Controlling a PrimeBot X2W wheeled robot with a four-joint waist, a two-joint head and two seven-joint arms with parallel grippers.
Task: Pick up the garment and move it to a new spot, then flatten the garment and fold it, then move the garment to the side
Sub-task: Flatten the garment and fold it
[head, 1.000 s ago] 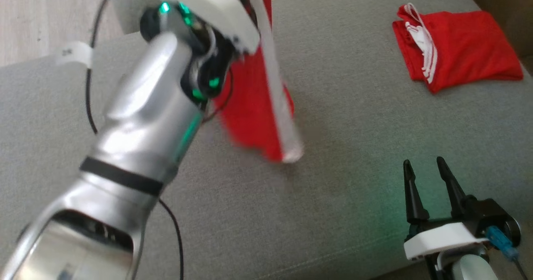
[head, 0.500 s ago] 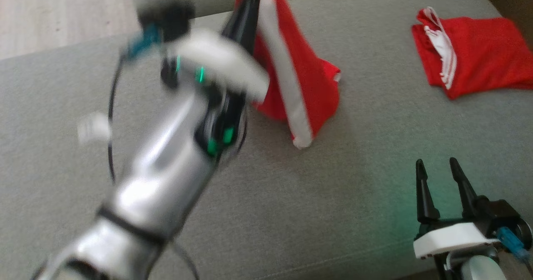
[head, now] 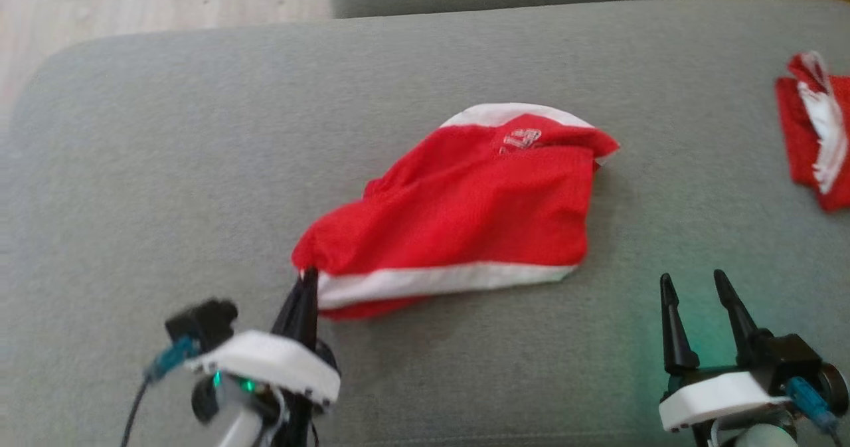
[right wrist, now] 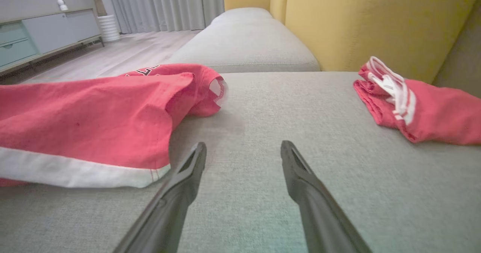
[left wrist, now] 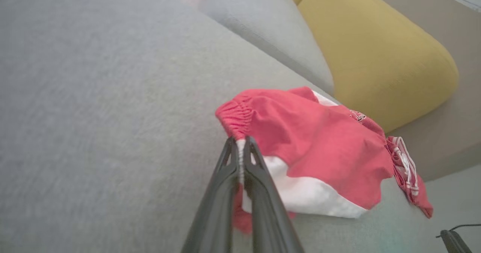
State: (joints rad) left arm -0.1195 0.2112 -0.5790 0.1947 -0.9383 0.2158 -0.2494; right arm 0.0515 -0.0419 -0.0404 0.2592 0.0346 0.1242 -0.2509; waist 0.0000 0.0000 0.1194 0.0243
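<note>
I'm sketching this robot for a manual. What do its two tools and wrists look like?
Both the left tool and right tool have two long black fingers tapering to points, mounted on a curved white cover. A teal-blue plug with a dark cable sits beside each. Small green lights glow on the left wrist.

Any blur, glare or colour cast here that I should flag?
Head view: soft overall, with blur around the housing of the left tool; a green glow tints the sofa cushion beside the right tool. Left wrist view: near cushion streaky, red shorts washed pinkish. Right wrist view: sharpest, no glare, shorts pinkish too.
</note>
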